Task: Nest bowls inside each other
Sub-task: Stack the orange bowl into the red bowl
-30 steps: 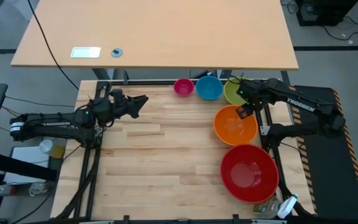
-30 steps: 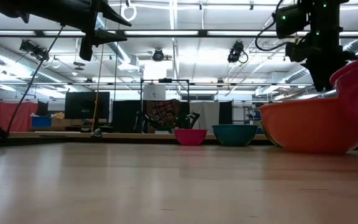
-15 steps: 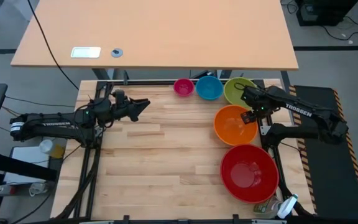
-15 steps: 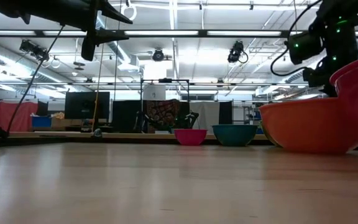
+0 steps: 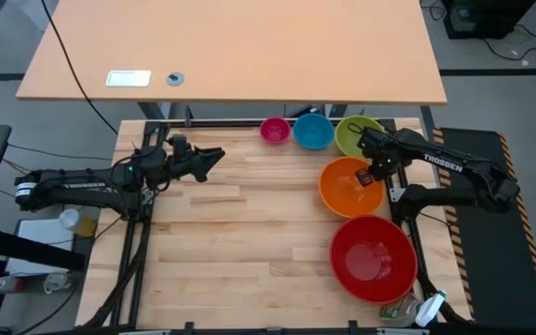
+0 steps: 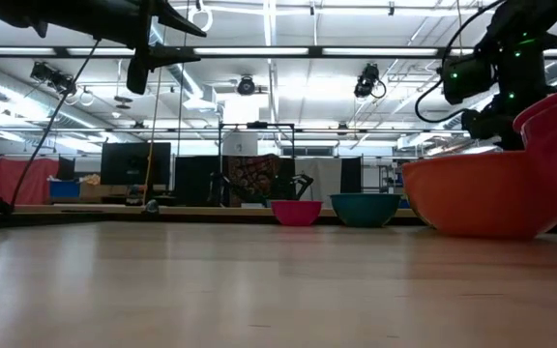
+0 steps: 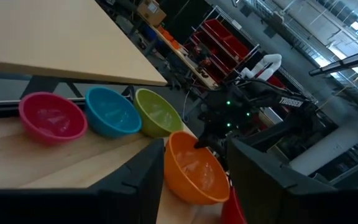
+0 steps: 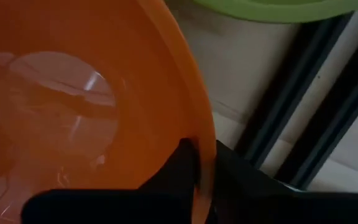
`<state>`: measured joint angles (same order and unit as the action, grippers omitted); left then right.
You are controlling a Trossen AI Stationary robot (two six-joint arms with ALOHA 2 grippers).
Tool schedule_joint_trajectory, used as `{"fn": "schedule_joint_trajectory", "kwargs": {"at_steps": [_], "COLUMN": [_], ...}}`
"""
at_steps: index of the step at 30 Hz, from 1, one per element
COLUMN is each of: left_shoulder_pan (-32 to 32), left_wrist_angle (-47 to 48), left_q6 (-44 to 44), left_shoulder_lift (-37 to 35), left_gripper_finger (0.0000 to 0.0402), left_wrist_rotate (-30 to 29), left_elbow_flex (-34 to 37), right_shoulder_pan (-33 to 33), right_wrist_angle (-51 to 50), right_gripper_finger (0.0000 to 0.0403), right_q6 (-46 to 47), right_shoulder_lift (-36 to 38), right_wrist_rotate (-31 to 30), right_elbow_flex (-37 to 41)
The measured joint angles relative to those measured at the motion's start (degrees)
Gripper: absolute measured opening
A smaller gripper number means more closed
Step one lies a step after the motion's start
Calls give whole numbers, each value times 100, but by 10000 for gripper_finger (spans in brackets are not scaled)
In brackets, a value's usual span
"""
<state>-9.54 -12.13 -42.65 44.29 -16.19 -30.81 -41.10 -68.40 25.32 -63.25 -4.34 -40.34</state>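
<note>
Readable text: one brand name on the arms

"TROSSEN" stands in white letters on the right arm point(image 5: 440, 166) in the high view and again in the left wrist view; the white lettering on the left arm point(image 5: 82, 184) is too small to read.
</note>
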Motion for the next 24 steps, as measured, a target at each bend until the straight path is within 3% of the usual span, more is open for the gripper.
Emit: {"fn": "schedule_joint_trajectory", "kwargs": {"at_steps": [13,24], "left_shoulder_pan": [-4,-4], "left_wrist_angle": [-1,-5], "left_q6": [179,149], "left_shoulder_lift": [0,0], "left_gripper_finger": [178,178], "left_wrist_rotate": [-44,-44], "left_elbow_flex": [0,0], "right_shoulder_pan": [149,413], "right_wrist_angle": [42,426], "right_gripper_finger": [27,25], "right_q6": [-3,-177], "right_shoulder_lift": [-16,-15], "right_wrist_rotate": [210,874], "right_elbow_flex": [-951,-1379]}}
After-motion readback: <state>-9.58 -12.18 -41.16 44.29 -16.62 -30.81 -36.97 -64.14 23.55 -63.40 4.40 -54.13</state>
